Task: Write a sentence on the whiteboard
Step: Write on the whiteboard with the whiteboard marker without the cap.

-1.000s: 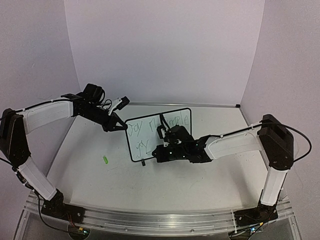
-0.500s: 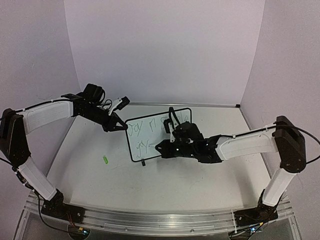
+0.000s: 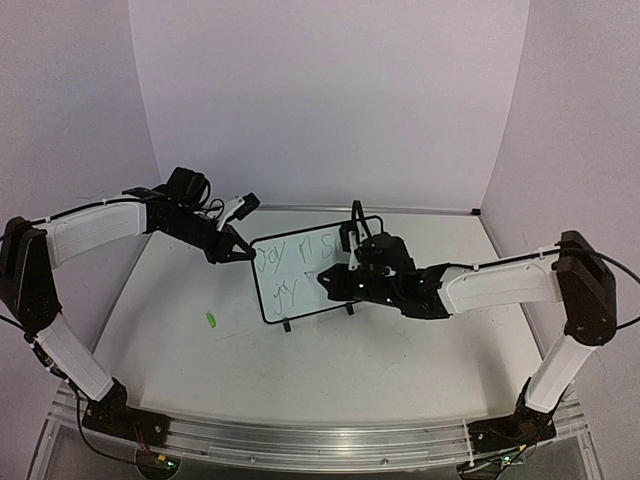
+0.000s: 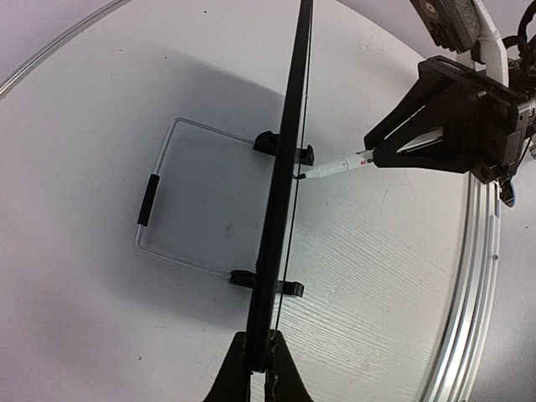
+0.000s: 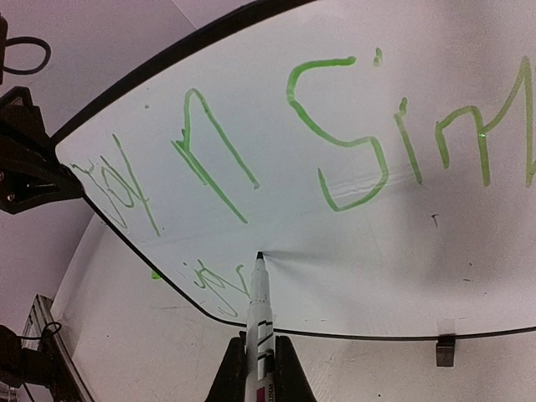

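Note:
The whiteboard (image 3: 300, 306) stands on its two black feet at the table's middle. The sentence (image 5: 335, 142) is green: "Joy in Sim…" on the top line and a small "joy" below it; it also shows in the top view (image 3: 290, 252). My left gripper (image 3: 240, 254) is shut on the board's left edge, seen edge-on in the left wrist view (image 4: 285, 167). My right gripper (image 5: 258, 362) is shut on the white marker (image 5: 258, 310). The marker's tip touches the board just right of the lower "joy". The right arm hides the board's right part in the top view.
A small green cap (image 3: 211, 320) lies on the table left of the board. A clear wire stand (image 4: 151, 201) lies behind the board. A metal rail (image 3: 300, 440) runs along the near edge. Walls close in the back and both sides.
My right arm has stretched farther out. Its gripper with the marker has shifted up and slightly right along the board. The left gripper and the board have not moved.

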Robot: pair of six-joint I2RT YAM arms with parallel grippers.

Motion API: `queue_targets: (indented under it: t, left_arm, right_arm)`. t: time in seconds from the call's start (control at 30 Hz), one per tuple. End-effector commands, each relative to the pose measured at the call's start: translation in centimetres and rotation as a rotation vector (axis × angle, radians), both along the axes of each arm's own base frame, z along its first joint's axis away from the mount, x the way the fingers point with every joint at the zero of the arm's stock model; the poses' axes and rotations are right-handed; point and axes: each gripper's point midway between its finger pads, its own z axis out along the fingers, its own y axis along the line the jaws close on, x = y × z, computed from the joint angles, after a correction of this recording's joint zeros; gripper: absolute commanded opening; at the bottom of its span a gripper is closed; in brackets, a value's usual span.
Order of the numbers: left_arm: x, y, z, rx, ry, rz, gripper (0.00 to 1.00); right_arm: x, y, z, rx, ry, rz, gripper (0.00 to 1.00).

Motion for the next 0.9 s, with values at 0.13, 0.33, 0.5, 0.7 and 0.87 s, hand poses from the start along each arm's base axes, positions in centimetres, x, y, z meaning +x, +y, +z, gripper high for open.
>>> queue_targets:
  t: [0.13,0.33,0.5,0.7,0.87]
  left_arm:
    - [0.4,0.9,-2.7,0.112,0.008,0.019,0.00]
    - [0.4,0.9,-2.7,0.113,0.008,0.019,0.00]
    - [0.5,0.9,-2.7,0.112,0.007,0.019,0.00]
    - [0.5,0.9,-2.6,0.112,0.005,0.019,0.00]
    - [0.5,0.9,-2.6,0.112,0.006,0.021,0.00]
  right_arm:
    - [1.2,0.5,-0.1,0.004,-0.008,-0.015,0.00]
    - [1.3,0.7,-1.0,-0.019,0.004,-0.009,0.00]
    - [1.1,0.4,-1.6,-0.026,0.022,-0.016,0.00]
    - [1.3,-0.9,-1.3,-0.048,0.011,-0.066,0.00]
    - [1.1,-1.3,-1.7,-0.059,0.023,-0.075,0.00]
